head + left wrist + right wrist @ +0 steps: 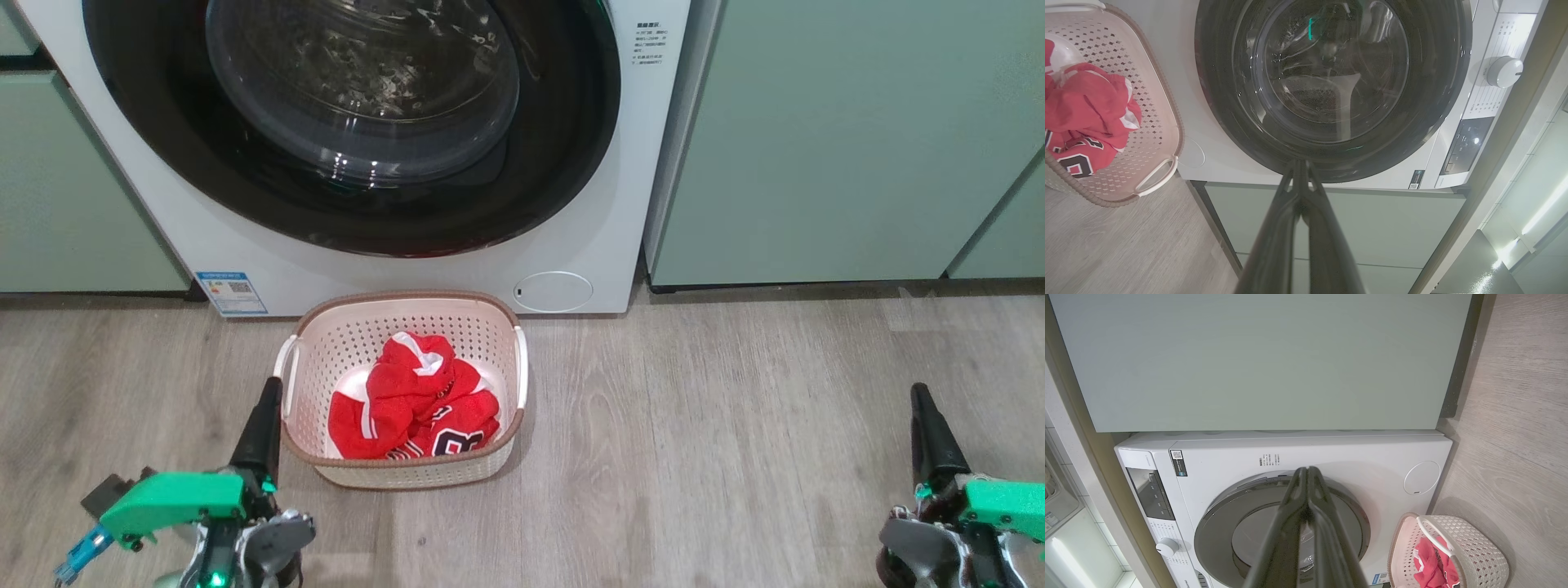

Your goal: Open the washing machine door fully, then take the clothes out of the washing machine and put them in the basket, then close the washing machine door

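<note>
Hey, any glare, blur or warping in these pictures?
Head view: sharp, white glints on the washing machine door. Left wrist view: the left gripper blurs near the lens, and a strip light glares bottom right. Right wrist view: the basket casts a soft shadow on the floor.

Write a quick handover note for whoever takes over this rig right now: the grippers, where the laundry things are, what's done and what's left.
Left gripper: fingers shut, holding nothing, low near the left side of the basket.
Right gripper: fingers shut, holding nothing, out to the right over the floor.
Things: the clothes lie bunched in the basket, which stands on the floor in front of the washing machine. The washing machine door looks closed, flush with the front.
Done: clothes in the basket, door closed.
Left: nothing obvious; no red fabric shows through the door glass.
</note>
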{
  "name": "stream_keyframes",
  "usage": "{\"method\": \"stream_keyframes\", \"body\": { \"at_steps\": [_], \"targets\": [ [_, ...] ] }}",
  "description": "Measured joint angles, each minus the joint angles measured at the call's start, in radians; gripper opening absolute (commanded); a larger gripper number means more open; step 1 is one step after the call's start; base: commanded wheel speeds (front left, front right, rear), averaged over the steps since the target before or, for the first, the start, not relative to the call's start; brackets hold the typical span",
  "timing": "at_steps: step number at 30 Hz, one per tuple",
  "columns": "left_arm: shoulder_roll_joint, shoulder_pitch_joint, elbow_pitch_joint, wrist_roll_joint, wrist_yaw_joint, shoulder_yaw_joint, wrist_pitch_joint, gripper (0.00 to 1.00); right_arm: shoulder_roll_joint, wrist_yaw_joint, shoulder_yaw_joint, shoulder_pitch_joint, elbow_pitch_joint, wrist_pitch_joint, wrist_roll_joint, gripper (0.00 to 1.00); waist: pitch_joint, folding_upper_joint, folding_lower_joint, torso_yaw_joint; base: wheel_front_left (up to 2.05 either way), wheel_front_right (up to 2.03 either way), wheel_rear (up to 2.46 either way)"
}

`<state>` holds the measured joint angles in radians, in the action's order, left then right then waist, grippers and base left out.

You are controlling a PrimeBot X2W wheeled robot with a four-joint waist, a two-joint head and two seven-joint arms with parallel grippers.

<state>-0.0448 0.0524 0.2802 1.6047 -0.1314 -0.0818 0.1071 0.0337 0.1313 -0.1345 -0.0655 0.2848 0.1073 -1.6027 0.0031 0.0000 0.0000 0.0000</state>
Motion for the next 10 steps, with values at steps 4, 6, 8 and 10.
{"method": "stream_keyframes", "body": {
  "at_steps": [4, 6, 8, 10],
  "targets": [
    [0.000, 0.000, 0.000, 0.000, 0.000, 0.000, 0.000, 0.00, 0.000, 0.000, 0.000, 0.000, 0.000, 0.000, 0.000, 0.00, 0.000, 0.0000, 0.0000, 0.000, 0.00, 0.00, 0.00],
    [0.000, 0.000, 0.000, 0.000, 0.000, 0.000, 0.000, 0.00, 0.000, 0.000, 0.000, 0.000, 0.000, 0.000, 0.000, 0.00, 0.000, 0.0000, 0.0000, 0.000, 0.00, 0.00, 0.00],
    [0.000, 0.000, 0.000, 0.000, 0.000, 0.000, 0.000, 0.00, 0.000, 0.000, 0.000, 0.000, 0.000, 0.000, 0.000, 0.00, 0.000, 0.0000, 0.0000, 0.000, 0.00, 0.00, 0.00],
    [0.000, 0.000, 0.000, 0.000, 0.000, 0.000, 0.000, 0.00, 0.000, 0.000, 0.000, 0.000, 0.000, 0.000, 0.000, 0.00, 0.000, 0.0000, 0.0000, 0.000, 0.00, 0.00, 0.00]
  ]
}}
